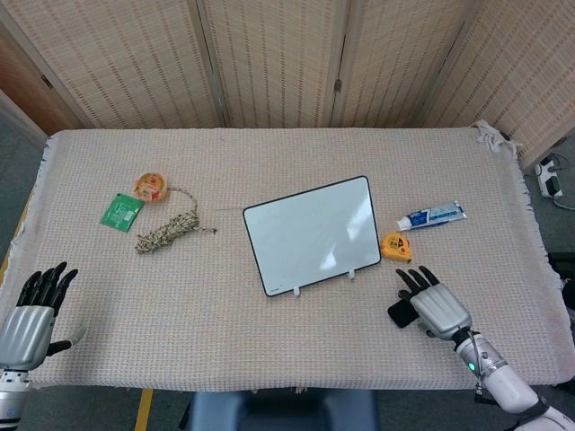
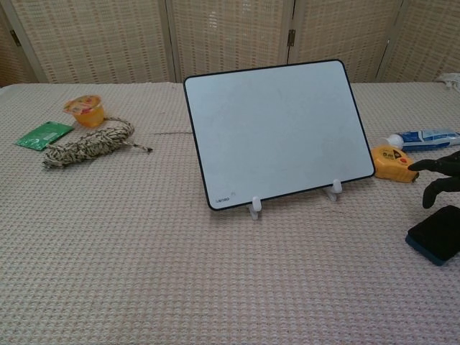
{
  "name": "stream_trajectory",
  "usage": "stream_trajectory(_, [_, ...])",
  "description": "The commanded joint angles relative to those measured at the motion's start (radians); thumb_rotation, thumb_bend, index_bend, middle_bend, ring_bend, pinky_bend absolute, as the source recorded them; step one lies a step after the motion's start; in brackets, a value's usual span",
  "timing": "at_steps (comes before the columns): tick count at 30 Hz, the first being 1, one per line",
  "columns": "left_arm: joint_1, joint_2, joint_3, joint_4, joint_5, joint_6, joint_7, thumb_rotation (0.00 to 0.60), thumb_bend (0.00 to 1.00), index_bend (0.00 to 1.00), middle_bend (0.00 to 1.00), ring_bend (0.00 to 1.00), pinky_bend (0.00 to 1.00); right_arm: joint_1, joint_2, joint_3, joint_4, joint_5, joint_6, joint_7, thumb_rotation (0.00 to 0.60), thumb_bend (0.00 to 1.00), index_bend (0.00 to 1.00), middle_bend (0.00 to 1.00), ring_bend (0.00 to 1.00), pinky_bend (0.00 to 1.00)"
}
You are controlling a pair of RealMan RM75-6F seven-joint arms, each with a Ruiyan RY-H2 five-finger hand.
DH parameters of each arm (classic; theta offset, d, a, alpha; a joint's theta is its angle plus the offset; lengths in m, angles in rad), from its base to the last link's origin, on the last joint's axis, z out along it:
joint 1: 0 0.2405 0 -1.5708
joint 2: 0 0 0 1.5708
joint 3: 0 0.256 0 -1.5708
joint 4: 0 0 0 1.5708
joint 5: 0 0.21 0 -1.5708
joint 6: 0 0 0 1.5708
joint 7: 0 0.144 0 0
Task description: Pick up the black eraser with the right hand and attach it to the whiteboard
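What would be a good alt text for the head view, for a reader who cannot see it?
The right hand rests over the black eraser near the table's front edge, beside a tilted whiteboard standing on small feet. Behind the hand lie a yellow tape measure and a toothpaste tube; the left hand waits open at the far left.

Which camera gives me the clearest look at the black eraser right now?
The chest view. There the black eraser lies on the cloth at the right edge, its dark top and blue underside plain, below the right hand's fingers. In the head view the right hand covers most of it; only one dark corner shows.
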Motion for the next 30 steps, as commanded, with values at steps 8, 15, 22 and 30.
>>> stream_trajectory(8, [-0.002,0.003,0.003,-0.002,-0.002,-0.008,0.008,0.600,0.22,0.00,0.00,0.00,0.00,0.011,-0.034,-0.009,0.043,0.035,0.002,-0.018,0.600,0.30,0.30,0.00,0.00,0.00])
stream_trajectory(15, [-0.001,0.008,0.006,-0.002,0.002,-0.008,0.003,0.600,0.22,0.00,0.00,0.00,0.00,0.021,-0.076,-0.011,0.098,0.056,-0.001,-0.030,0.600,0.30,0.30,0.00,0.00,0.00])
stream_trajectory(22, [-0.002,0.009,0.007,0.001,0.004,-0.009,-0.006,0.600,0.22,0.00,0.00,0.00,0.00,0.030,-0.101,-0.016,0.133,0.059,-0.003,-0.007,0.600,0.30,0.30,0.00,0.00,0.00])
stream_trajectory(30, [-0.013,0.013,0.006,0.010,-0.004,-0.033,-0.003,0.600,0.22,0.00,0.00,0.00,0.00,0.019,-0.180,0.004,0.240,0.010,0.094,0.049,0.600,0.30,0.51,0.01,0.10,0.00])
